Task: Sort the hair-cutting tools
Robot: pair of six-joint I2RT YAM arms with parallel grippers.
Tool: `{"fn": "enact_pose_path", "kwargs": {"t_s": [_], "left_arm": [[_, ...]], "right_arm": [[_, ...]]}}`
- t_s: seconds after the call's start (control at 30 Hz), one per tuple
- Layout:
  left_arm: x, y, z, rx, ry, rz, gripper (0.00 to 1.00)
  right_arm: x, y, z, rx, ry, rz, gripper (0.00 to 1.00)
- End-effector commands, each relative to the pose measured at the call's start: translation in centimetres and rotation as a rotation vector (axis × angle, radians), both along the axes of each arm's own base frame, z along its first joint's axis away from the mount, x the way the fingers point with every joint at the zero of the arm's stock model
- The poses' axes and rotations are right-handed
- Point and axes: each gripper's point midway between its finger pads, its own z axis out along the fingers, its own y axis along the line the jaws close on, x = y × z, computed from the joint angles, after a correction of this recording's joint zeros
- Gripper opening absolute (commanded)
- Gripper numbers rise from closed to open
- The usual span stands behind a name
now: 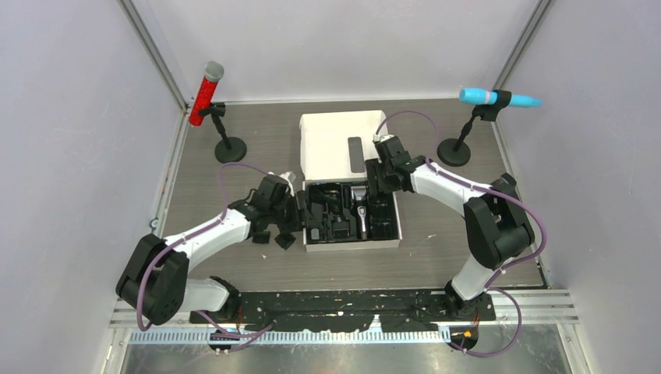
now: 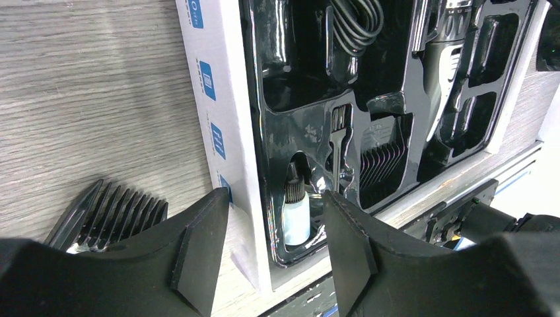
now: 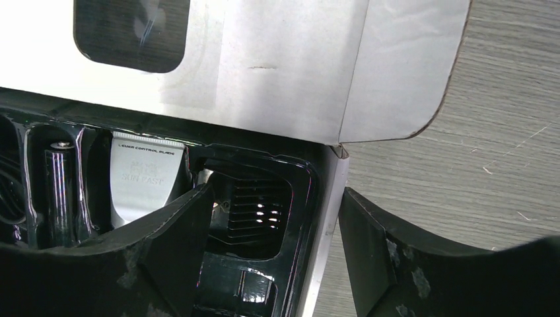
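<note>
**Grey table, open box, both grippers at the tray**

Grey wood-grain boards make up the table (image 1: pixel 269 125), with pale walls on three sides. At its middle we see a white box (image 1: pixel 351 245), its lid (image 1: pixel 335 144) folded back to the far side and a black tray (image 1: pixel 331 231) filling it. The clipper (image 1: pixel 362 212) lies in the tray, right of the middle, running near to far. Just right of its silver head, one comb (image 3: pixel 254 208) sits in a pocket at the tray's far right corner. A second comb (image 2: pixel 380 162) rests in a pocket nearer the middle, beside a small brush (image 2: pixel 338 142). A bottle (image 2: pixel 296 211) lies in a pocket by the left wall, and a coiled cable (image 2: pixel 356 23) lies farther back.

A loose comb (image 2: pixel 112 211) lies on the table left of the box, just beside the left gripper (image 2: pixel 274 244). That gripper hangs over the box's left wall with its jaws apart and nothing between them. The right gripper (image 3: pixel 274 244) hovers over the tray's far right corner, jaws wide and empty too. We cannot tell whether either one touches the box.

A red microphone (image 1: pixel 206 93) stands at the far left and a blue microphone (image 1: pixel 499 97) at the far right.
</note>
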Motion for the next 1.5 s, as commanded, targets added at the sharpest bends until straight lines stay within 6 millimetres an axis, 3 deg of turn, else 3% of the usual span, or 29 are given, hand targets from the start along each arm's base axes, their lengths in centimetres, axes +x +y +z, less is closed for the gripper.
{"fn": "enact_pose_path", "kwargs": {"t_s": [0.0, 0.13, 0.37, 0.43, 0.47, 0.5, 0.67, 0.7, 0.9, 1.17, 1.47], "left_arm": [[1.1, -0.6, 2.1, -0.049, -0.090, 0.014, 0.57], [1.1, -0.3, 2.3, -0.039, -0.100, 0.023, 0.57], [1.1, 0.4, 3.1, -0.007, -0.120, 0.024, 0.58], [1.2, 1.2, 3.4, 0.038, -0.139, 0.035, 0.59], [1.2, 1.7, 5.8, 0.020, -0.212, 0.048, 0.59], [1.3, 2.2, 4.2, 0.076, -0.170, 0.052, 0.59], [1.5, 4.1, 4.9, 0.145, -0.202, 0.094, 0.60], [0.7, 5.1, 4.0, 0.194, -0.165, 0.105, 0.60], [-1.5, 7.6, 1.8, 0.270, -0.033, 0.231, 0.58], [-2.5, 8.3, 0.2, 0.098, -0.035, 0.458, 0.43], [-2.6, 9.4, -1.7, 0.023, -0.051, 0.606, 0.40]], "right_arm": [[-0.5, -1.6, -1.4, -0.104, 0.042, -0.045, 0.72], [-0.5, -2.2, -1.7, -0.154, 0.047, -0.052, 0.72], [-0.6, -1.0, -1.0, -0.098, 0.036, -0.017, 0.73], [-0.5, -0.4, 0.3, -0.055, 0.014, -0.003, 0.74], [-0.4, -0.1, 1.5, -0.031, -0.013, -0.001, 0.75], [-0.4, 0.2, 2.3, -0.007, -0.028, 0.006, 0.76], [-0.3, 0.6, 7.8, 0.079, -0.150, 0.016, 0.80], [-0.4, 0.5, 8.9, 0.093, -0.178, 0.013, 0.80], [-1.1, -0.5, 11.9, 0.118, -0.269, -0.018, 0.81], [-1.6, -0.5, 12.4, 0.147, -0.290, -0.016, 0.81], [-1.8, -0.3, 11.7, 0.150, -0.272, -0.002, 0.81]]}}
